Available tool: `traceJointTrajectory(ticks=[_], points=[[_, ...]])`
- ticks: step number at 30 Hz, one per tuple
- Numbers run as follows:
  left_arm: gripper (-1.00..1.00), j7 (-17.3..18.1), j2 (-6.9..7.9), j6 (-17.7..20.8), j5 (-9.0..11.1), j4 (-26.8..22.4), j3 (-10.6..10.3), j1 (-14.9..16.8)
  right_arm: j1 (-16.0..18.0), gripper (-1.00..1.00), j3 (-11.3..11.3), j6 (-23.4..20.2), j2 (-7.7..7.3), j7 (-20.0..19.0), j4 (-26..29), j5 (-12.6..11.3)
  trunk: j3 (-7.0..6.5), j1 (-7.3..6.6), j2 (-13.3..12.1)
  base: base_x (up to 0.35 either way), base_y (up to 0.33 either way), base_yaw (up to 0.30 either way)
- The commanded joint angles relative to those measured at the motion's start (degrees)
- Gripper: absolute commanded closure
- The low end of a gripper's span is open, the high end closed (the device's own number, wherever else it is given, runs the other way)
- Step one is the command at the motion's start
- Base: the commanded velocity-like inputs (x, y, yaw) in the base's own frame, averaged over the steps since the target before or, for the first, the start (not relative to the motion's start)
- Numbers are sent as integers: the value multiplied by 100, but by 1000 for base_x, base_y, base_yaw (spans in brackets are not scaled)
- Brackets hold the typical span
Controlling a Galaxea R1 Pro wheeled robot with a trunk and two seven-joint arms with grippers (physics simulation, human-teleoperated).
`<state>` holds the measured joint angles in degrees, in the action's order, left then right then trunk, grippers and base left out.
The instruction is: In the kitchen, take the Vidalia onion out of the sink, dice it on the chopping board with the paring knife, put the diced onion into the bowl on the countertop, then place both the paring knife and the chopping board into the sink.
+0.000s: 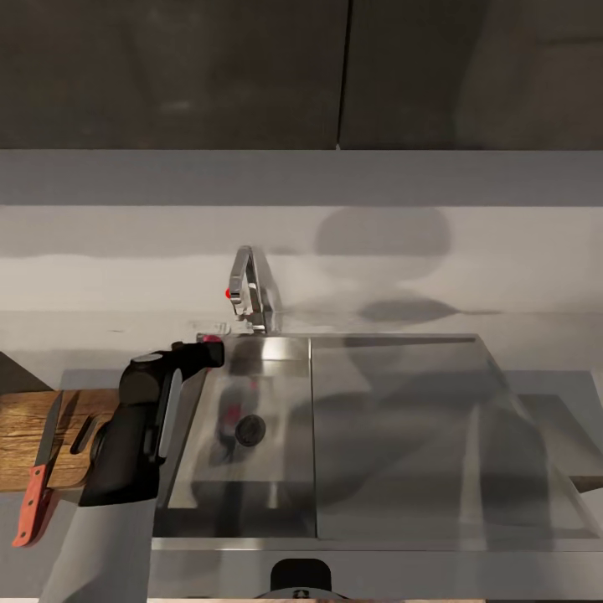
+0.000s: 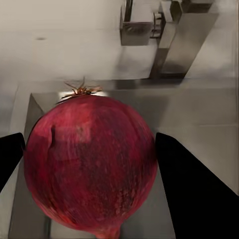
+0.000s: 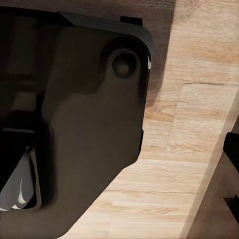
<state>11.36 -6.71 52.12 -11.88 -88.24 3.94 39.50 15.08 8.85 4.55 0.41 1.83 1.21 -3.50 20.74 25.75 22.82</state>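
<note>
At the far left of the head view, the chopping board [image 1: 33, 435] lies on the grey countertop [image 1: 92, 536], its handle slot toward the sink. The paring knife [image 1: 38, 481] rests slantwise across the board's near edge, dark blade on the wood and red handle reaching off it over the countertop.

Just right of the board, the left arm [image 1: 134, 435] reaches over the sink's left rim, and the left gripper [image 1: 209, 347] sits above the basin's back-left corner, close to the faucet base. From the left wrist view, its two dark fingers [image 2: 191, 184] stand on either side of a dark red onion [image 2: 89, 164] and press against its flanks, so the claw is clamped on the onion. The onion's dried root tuft points toward the faucet, and the steel basin wall shows beyond and below it; whether the onion touches the basin cannot be told.

Farther right, the sink [image 1: 243, 502] holds a round dark drain [image 1: 249, 430] on its floor, with a reddish reflection beside it. The chrome faucet [image 1: 249, 293], marked with a red dot, stands behind the basin. The flat steel drainboard [image 1: 435, 444] spreads to the right of the basin and carries only shadows.

The right wrist view shows a dark part of the robot's body [image 3: 74, 124] over a pale wooden floor [image 3: 189, 124]; whether the right claw is apart or together cannot be told.
</note>
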Motion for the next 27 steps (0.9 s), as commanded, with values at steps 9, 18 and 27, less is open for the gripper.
traceJointTrajectory(ticks=[9,18,27], points=[[100,69,-5,83,-78,-71,-39,5,4,-100,46,41,-3,17,-1,-37,9,3,10,0,0,0],[100,69,-5,87,-78,-70,-42,5,4,-100,46,53,-5,19,2,-37,-32,3,10,-121,0,-20],[100,69,-5,86,-78,-70,-42,3,4,-100,46,58,-7,19,2,-37,-113,3,10,-324,0,-66]])
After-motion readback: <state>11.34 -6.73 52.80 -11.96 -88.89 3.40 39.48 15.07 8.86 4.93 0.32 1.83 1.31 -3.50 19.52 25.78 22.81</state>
